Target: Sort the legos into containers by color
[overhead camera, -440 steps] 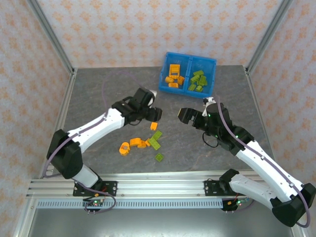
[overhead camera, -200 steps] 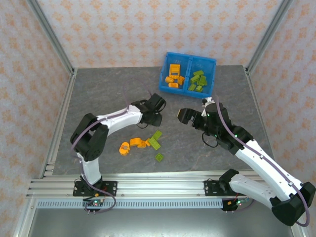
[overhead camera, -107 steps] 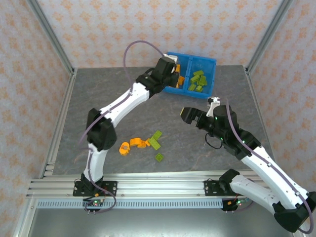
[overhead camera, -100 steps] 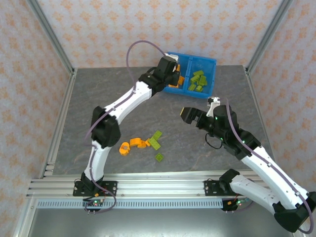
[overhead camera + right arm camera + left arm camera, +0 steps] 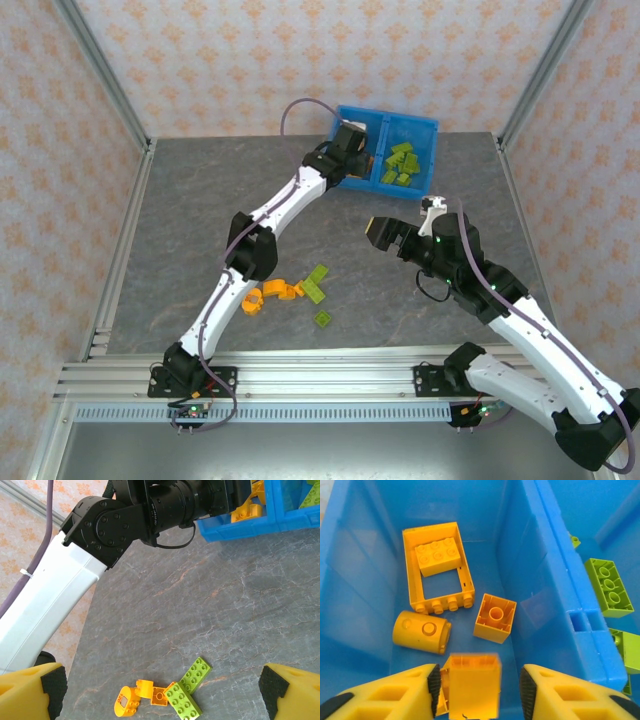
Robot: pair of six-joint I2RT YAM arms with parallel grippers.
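Left gripper (image 5: 479, 681) has reached the bin's (image 5: 530, 570) orange side, jaws parted, brick (image 5: 471, 684) dropping in; right gripper (image 5: 160, 692) idles, jaws spread empty.

Grey marbled tabletop (image 5: 200, 200) between patterned walls (image 5: 300, 60).

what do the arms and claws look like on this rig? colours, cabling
The left arm and right arm have white link shells with black joint housings. A thin purple cable runs outside the left arm. The left claw and right claw each have two chunky yellow fingers with moulded pockets and black pads.
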